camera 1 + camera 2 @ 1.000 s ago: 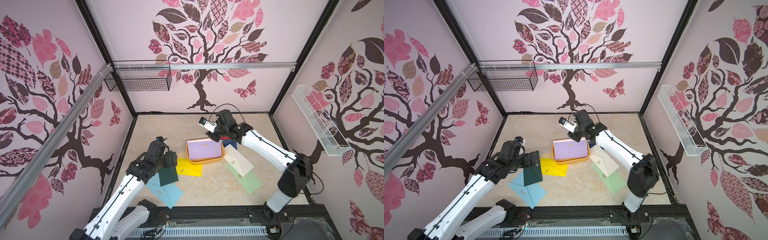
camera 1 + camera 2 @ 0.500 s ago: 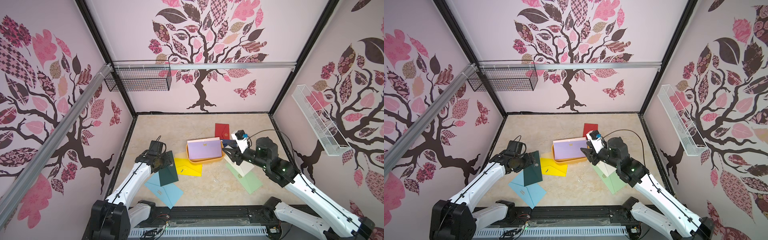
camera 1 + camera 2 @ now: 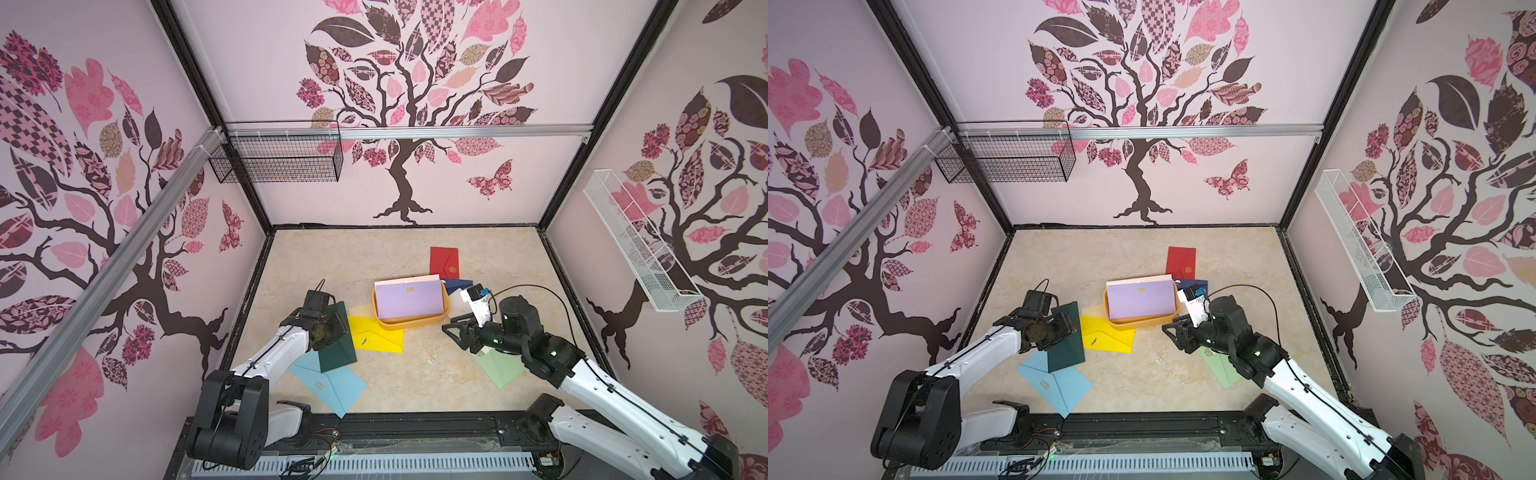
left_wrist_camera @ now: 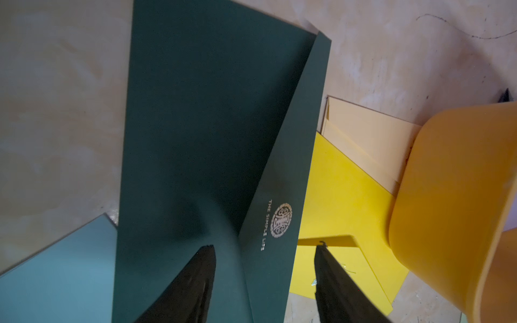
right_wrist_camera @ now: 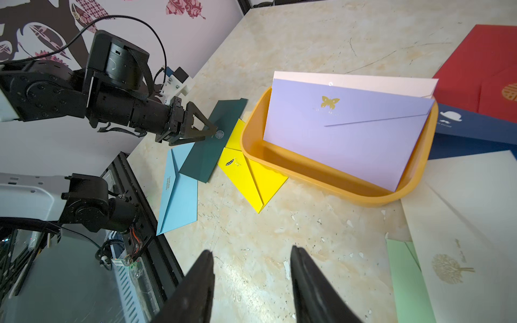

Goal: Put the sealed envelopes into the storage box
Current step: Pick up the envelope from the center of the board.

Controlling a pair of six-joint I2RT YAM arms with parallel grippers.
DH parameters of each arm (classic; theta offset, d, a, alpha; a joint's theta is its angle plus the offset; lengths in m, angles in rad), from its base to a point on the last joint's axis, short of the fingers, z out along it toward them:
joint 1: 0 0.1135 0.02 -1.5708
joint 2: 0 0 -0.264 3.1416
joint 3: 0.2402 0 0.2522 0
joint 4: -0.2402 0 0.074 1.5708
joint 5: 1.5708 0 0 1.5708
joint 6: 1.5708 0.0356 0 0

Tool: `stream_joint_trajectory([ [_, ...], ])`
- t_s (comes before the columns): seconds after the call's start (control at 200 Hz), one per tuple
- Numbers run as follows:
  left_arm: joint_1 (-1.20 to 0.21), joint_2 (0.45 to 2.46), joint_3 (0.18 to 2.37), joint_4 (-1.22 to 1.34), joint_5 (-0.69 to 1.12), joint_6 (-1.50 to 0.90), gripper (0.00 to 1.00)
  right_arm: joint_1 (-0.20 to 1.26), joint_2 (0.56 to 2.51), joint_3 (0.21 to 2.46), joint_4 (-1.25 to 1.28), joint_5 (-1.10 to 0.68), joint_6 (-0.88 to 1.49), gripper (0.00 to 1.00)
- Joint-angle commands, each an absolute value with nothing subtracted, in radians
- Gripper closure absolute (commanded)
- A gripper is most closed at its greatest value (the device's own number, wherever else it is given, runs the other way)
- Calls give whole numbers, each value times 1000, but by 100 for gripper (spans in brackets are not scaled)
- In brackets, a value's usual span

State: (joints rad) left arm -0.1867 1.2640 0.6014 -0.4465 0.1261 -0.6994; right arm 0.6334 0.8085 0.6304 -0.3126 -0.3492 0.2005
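Observation:
The yellow-orange storage box (image 3: pixel 411 324) (image 5: pixel 321 179) holds a lilac envelope (image 3: pixel 409 297) upright, with a pink one (image 5: pixel 363 84) behind it. My left gripper (image 4: pixel 264 247) (image 3: pixel 334 330) is open over the dark green envelope (image 4: pixel 195 125) (image 3: pixel 338 345). One finger is over its face and the other is past its edge, over the yellow envelope (image 4: pixel 344 195). My right gripper (image 5: pixel 251 250) (image 3: pixel 449 328) stands open and empty above bare table at the box's front right. Light blue (image 3: pixel 328 382), red (image 3: pixel 444 262), navy (image 5: pixel 461 128), white (image 5: pixel 461 223) and light green (image 3: pixel 498 365) envelopes lie around.
A cream envelope (image 4: pixel 363 134) lies partly under the yellow one beside the box. A black wire basket (image 3: pixel 278 162) hangs on the back wall. A white mesh tray (image 3: pixel 636 249) hangs on the right wall. The arm bases and a black rail (image 3: pixel 415 424) line the front edge.
My right arm has swung from behind the box, near the red envelope, round to its front right. The left gripper's jaws have narrowed around the dark green envelope's edge.

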Motion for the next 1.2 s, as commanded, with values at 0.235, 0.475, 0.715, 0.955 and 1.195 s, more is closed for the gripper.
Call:
stream_joint_trajectory([
  [0.235,-183,1308,587,-334,168,-695,63,635,826,594,-223,-417,259,52],
  [0.475,-183,1297,567,-319,178,-694,83,635,837,585,-214,-428,266,52],
  [0.715,-184,1286,584,-350,184,-688,100,637,848,579,-209,-439,279,52],
  [0.955,-183,1155,621,-475,229,-672,100,637,909,620,-212,-466,366,50],
  [1.195,-183,952,618,-503,398,-650,100,673,1087,779,-232,-583,535,51],
])
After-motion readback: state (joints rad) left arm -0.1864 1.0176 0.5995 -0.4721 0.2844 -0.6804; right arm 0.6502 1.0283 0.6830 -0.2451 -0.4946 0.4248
